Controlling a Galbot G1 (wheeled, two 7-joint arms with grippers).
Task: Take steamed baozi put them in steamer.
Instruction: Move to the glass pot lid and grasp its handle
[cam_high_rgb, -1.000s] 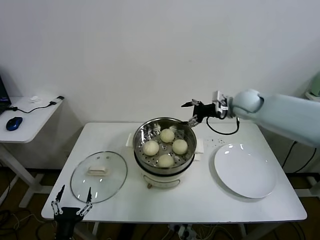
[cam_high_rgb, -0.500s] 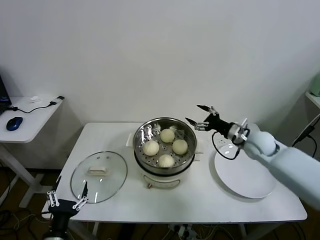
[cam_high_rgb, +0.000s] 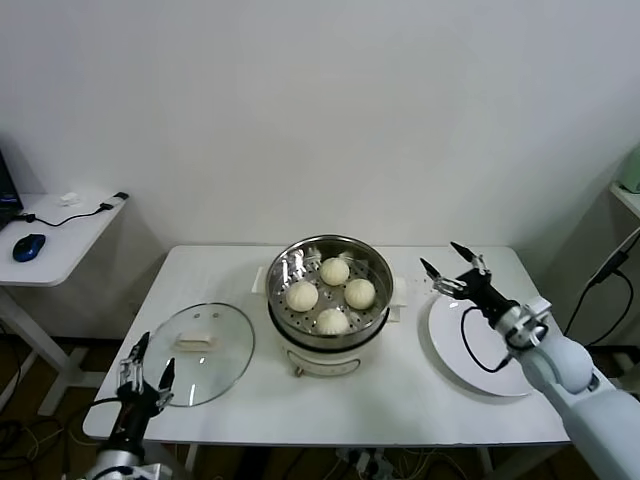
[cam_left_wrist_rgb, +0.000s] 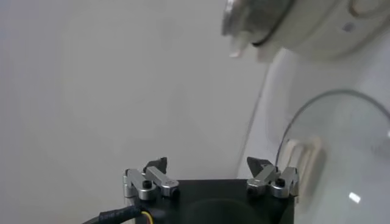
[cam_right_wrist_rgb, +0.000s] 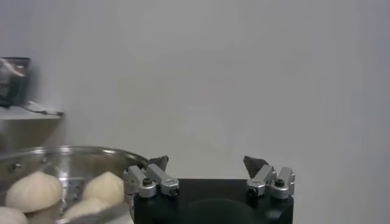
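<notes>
White tabletop (cam_high_rgb: 420, 400); pleated round baozi (cam_high_rgb: 332, 321) in shiny steamer (cam_high_rgb: 290, 265); both grippers spread, empty.

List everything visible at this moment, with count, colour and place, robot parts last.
steamed baozi: four, pale cream, all inside the steamer basket.
steamer: one, shiny steel basket on a cream pot base, middle of the table.
glass lid: one, clear with a cream handle, flat on the table's left part.
plate: one, white, bare, on the table's right part.
table: one, white, holding all of the above.
side desk: one, white, far left, with a blue mouse and a black cable.
left gripper: open, empty, low at the table's front left edge near the lid.
right gripper: open, empty, above the plate's far rim, right of the steamer.
</notes>
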